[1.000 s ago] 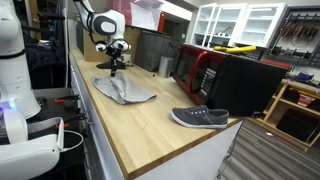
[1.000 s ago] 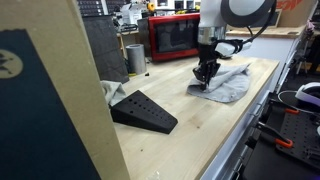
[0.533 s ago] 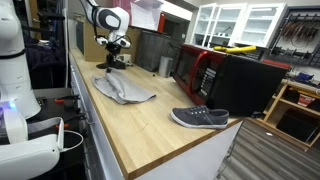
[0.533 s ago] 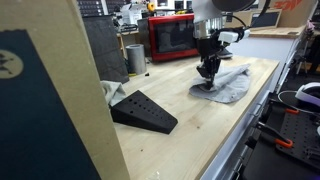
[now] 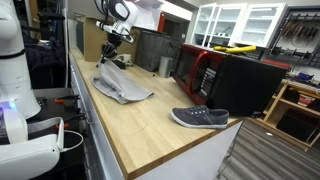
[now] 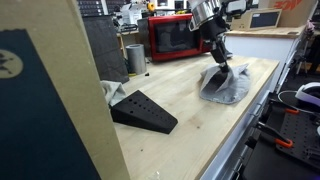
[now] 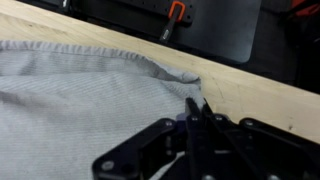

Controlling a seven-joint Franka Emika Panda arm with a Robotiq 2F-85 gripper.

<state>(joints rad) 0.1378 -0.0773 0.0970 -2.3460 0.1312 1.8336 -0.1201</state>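
A grey cloth (image 5: 124, 90) lies on the wooden worktop (image 5: 150, 130). My gripper (image 5: 108, 54) is shut on one edge of the cloth and holds that edge up, so the cloth rises in a peak under the jaws in both exterior views (image 6: 226, 80). The gripper (image 6: 221, 56) hangs above the cloth's far side. In the wrist view the closed fingers (image 7: 195, 108) pinch a fold of the grey cloth (image 7: 80, 100), with the worktop's edge (image 7: 250, 85) beyond it.
A grey shoe (image 5: 200, 117) lies near the worktop's front. A black wedge (image 6: 145, 110) sits on the worktop. A red microwave (image 6: 172, 38) and a metal cup (image 6: 135, 58) stand at the back. A large black box (image 5: 250, 82) stands beside the microwave.
The gripper has risen and moved toward my side of the worktop, lifting the cloth's edge with it; the cloth has gone from flat to peaked.
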